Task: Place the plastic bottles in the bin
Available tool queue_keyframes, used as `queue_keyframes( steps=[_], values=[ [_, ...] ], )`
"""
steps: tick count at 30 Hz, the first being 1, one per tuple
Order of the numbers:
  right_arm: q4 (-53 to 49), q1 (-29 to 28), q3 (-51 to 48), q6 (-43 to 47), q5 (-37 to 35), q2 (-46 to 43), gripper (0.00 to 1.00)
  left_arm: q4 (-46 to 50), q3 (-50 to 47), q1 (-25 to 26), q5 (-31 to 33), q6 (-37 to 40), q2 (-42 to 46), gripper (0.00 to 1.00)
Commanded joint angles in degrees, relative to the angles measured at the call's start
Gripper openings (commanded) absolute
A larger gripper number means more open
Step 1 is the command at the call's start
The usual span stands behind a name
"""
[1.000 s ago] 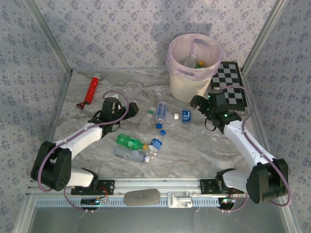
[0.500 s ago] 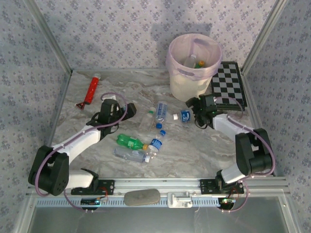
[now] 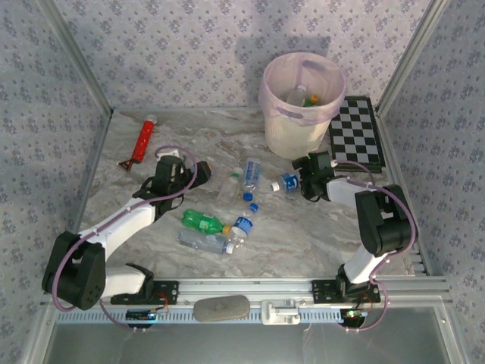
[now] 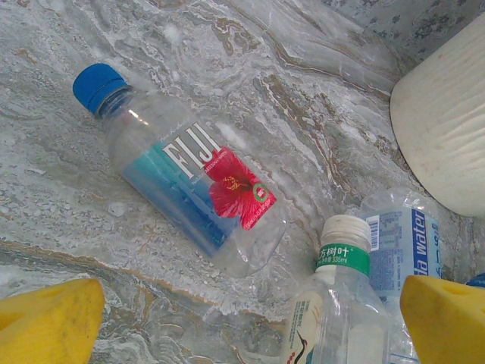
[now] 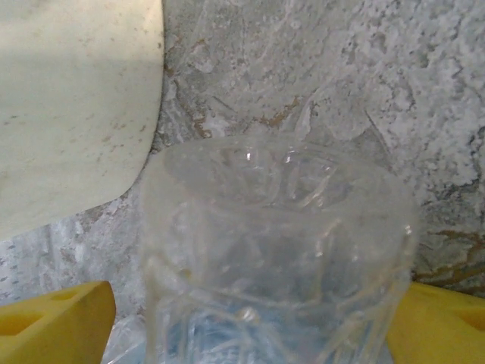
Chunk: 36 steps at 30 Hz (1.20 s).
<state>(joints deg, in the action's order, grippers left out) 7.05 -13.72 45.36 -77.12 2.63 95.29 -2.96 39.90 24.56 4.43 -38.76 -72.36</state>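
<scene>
– Since one second ago my right arm has folded inward. The right hand (image 3: 309,176) left the side of the checkerboard (image 3: 355,140) and travelled toward 9 o'clock, and its fingers (image 5: 53,322) have started to narrow.
– Where does the bottle lie from that hand?
– The small blue-label bottle (image 3: 286,182) lies on the table (image 3: 318,227) at 9 o'clock of the hand, already between the two fingers.
– And its long axis?
– About 9 to 3 o'clock, in line with my reach, so the fingers stand across its width.
– Is it grasped?
– Not yet, I judge. The hand is not clenched: one finger seems to be at the plastic, and beside the other a strip of table shows.
– And the bin?
– The bin (image 3: 292,140) stands near, at about 12 o'clock of the bottle. My left hand (image 3: 186,174) is released wide, well apart at 9 o'clock, over a Fiji bottle (image 4: 193,193). The right hand is clearly the nearer.
</scene>
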Motion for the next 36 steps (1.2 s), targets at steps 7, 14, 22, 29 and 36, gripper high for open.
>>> queue_keyframes(
  steps=[7,14,22,29,36],
  values=[
    [6.85,-0.01,-1.27,-1.76,2.2,5.09,0.72,0.81,-0.09,0.32,1.69,1.21,1.45,1.0],
    [6.57,-0.16,-1.77,-0.37,1.34,3.47,0.59,0.76,0.61,0.32,1.69,1.42,0.99,1.0],
    [-1.94,-1.24,0.27,9.7,-4.26,-6.1,0.53,0.61,-0.03,-0.5,1.96,0.69,0.91,1.0],
    [-11.72,-4.1,4.97,25.32,-14.67,-17.79,0.52,-1.25,-1.93,-3.1,-0.36,-2.78,0.32,1.0],
    [-15.43,-5.38,10.49,40.58,-22.65,-26.43,0.46,-1.17,-2.32,-3.8,-0.3,-2.68,0.79,1.0]
  ],
)
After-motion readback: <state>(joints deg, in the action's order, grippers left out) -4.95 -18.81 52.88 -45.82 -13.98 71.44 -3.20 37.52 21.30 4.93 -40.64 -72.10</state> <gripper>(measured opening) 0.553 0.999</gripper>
